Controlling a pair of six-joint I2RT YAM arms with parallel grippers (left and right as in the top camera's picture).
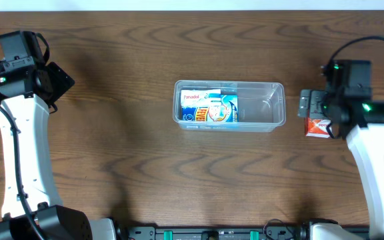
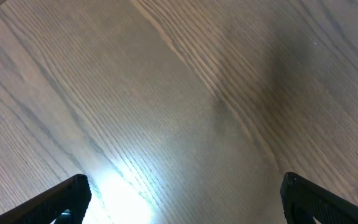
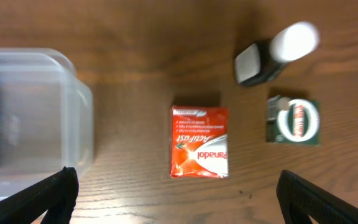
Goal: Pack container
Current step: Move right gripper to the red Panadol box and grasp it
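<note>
The clear plastic container [image 1: 272, 107] sits at the table's middle; its left half holds a white and blue Panadol box [image 1: 209, 107]. Its corner shows at the left of the right wrist view [image 3: 73, 118]. A red Panadol ActiFast box [image 3: 199, 141] lies flat on the table right of the container, partly under my right arm in the overhead view [image 1: 317, 127]. My right gripper [image 3: 176, 199] is open and empty above this box. My left gripper [image 2: 182, 199] is open and empty over bare table at the far left [image 1: 59, 80].
A small dark bottle with a white cap [image 3: 275, 56] lies beyond the red box. A green and white box [image 3: 294, 121] lies to its right. The table is dark wood [image 1: 112, 153].
</note>
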